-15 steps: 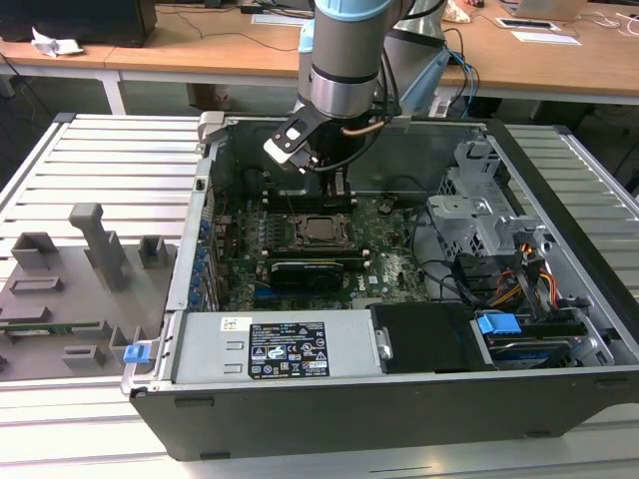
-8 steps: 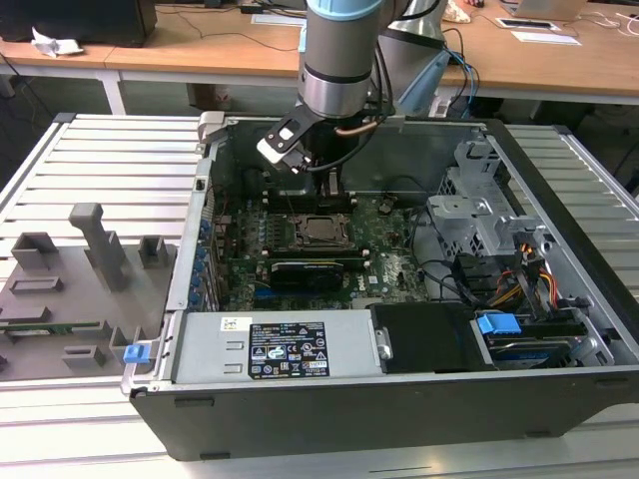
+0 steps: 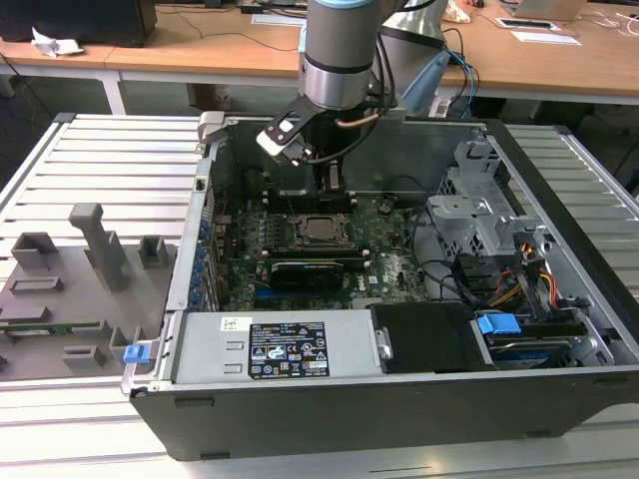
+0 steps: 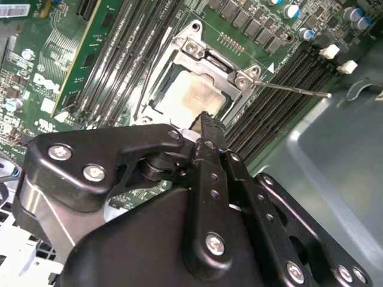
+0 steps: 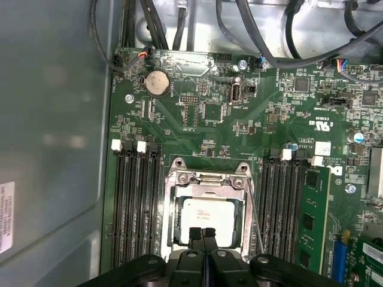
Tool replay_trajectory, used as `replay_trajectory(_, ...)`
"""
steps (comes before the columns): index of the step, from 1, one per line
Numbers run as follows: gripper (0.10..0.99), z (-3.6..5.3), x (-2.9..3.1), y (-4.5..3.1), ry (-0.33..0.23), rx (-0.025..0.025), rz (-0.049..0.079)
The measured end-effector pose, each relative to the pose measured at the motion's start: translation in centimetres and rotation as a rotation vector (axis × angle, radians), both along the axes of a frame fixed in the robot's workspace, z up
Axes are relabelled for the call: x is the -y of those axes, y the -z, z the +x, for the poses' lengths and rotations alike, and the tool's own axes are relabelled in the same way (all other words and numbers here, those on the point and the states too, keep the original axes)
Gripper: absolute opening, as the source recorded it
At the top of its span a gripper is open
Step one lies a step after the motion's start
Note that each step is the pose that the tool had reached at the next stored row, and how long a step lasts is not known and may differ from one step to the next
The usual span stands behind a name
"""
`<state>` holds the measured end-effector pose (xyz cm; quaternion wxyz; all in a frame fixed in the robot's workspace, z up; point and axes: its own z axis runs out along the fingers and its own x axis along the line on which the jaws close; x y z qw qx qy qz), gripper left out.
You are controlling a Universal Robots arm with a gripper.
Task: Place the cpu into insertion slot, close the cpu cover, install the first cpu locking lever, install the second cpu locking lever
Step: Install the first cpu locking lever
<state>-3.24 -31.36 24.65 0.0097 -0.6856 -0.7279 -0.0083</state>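
The cpu [image 5: 209, 214], a square chip with a dull silver top, lies flat in the insertion slot [image 5: 178, 210] on the green board; it also shows in the exterior view [image 3: 319, 230] and the second wrist view [image 4: 192, 95]. The cpu cover [image 5: 206, 178], a silver frame plate, lies down around the chip, which shows through its window. A thin metal locking lever [image 4: 293, 89] sticks out free from the socket's corner. My gripper [image 5: 203, 232] is shut with nothing between its fingers. Its tips hover just over the chip's edge [image 4: 206, 118], inside the open case [image 3: 331, 183].
Long black memory slots [image 5: 134, 203] flank the socket on both sides. A green memory module with black chips stands in front of it. The power supply [image 3: 270, 344], a drive cage [image 3: 479, 215] with cables and the case walls close in. A grey fixture board [image 3: 70, 289] sits outside.
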Motion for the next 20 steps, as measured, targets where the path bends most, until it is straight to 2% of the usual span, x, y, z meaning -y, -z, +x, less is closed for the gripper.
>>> replay_trajectory(5, 0.106, 0.00, 0.00, -0.70, 0.000, 0.0001, 0.000)
replay_trajectory(8, 0.106, 0.00, 0.00, -1.50, 0.000, 0.0000, -0.007)
replay_trajectory(14, 0.106, 0.00, 0.00, -2.70, 0.000, 0.0000, -0.007)
replay_trajectory(16, 0.106, 0.00, -0.01, -3.51, 0.000, 0.0001, -0.007)
replay_trajectory(20, 0.106, 0.00, -0.02, -4.34, 0.000, 0.0001, -0.007)
